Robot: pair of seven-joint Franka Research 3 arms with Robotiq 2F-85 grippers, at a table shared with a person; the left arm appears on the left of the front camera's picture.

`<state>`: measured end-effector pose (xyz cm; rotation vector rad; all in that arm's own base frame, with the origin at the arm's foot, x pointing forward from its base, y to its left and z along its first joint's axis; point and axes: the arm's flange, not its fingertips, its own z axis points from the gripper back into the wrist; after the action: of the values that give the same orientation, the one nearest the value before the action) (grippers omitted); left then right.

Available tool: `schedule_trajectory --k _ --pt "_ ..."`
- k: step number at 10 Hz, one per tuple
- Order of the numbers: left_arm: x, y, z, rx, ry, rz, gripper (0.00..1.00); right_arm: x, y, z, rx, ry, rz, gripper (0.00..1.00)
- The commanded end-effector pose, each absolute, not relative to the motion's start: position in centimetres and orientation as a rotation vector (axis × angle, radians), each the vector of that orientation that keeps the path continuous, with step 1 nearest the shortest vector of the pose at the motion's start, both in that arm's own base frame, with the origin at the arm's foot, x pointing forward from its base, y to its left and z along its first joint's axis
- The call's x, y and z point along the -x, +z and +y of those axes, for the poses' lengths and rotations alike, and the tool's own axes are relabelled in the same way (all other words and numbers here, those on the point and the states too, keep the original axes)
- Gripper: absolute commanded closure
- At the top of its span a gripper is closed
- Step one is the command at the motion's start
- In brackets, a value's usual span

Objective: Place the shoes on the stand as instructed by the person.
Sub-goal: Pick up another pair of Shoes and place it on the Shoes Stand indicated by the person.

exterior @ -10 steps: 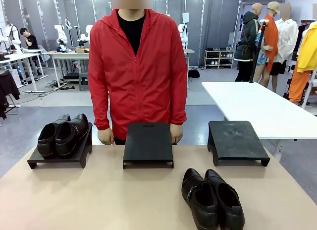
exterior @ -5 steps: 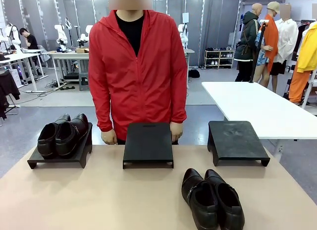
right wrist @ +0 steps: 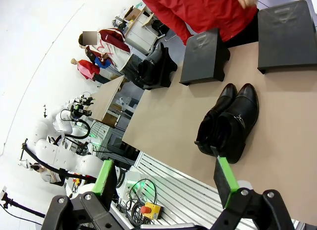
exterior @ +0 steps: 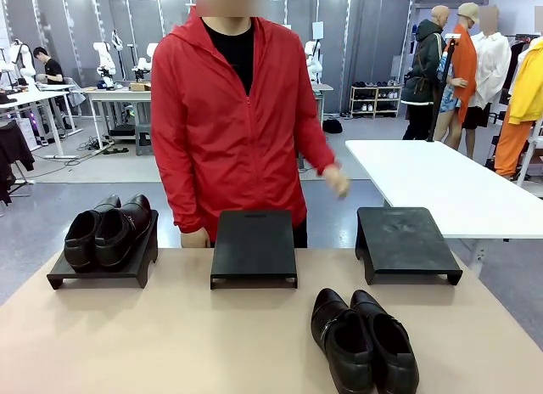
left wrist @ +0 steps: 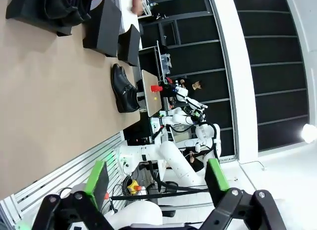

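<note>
Hanging wide open and empty, the left gripper (left wrist: 156, 179) and right gripper (right wrist: 164, 181) had half the job left: one pair of shoes (exterior: 106, 231) sat on the far-left stand (exterior: 59, 278), while the other pair (right wrist: 230, 123) lay unplaced on the table (exterior: 170, 343) just ahead of the right gripper.

Shoes (exterior: 110, 233) on stand (exterior: 93, 279), others (exterior: 363, 339) on table (exterior: 170, 343)

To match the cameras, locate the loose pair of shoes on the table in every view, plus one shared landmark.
Front view: loose pair of shoes, bottom, right of centre.
Left wrist view: upper left of centre.
Right wrist view: right of centre.
Shared landmark: middle stand.
</note>
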<state>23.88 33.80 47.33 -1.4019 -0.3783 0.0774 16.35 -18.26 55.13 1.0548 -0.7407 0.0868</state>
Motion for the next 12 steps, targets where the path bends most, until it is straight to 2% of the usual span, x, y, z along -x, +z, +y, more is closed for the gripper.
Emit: schedule_trajectory --k 1,12 --pt "-23.74 47.43 33.35 1.407 0.06 -0.404 0.0 -16.37 55.3 -18.36 -1.059 0.103 -0.761 0.0" --pt "-23.74 47.43 33.35 1.407 0.06 -0.404 0.0 -16.37 55.3 -18.36 -1.059 0.103 -0.761 0.0"
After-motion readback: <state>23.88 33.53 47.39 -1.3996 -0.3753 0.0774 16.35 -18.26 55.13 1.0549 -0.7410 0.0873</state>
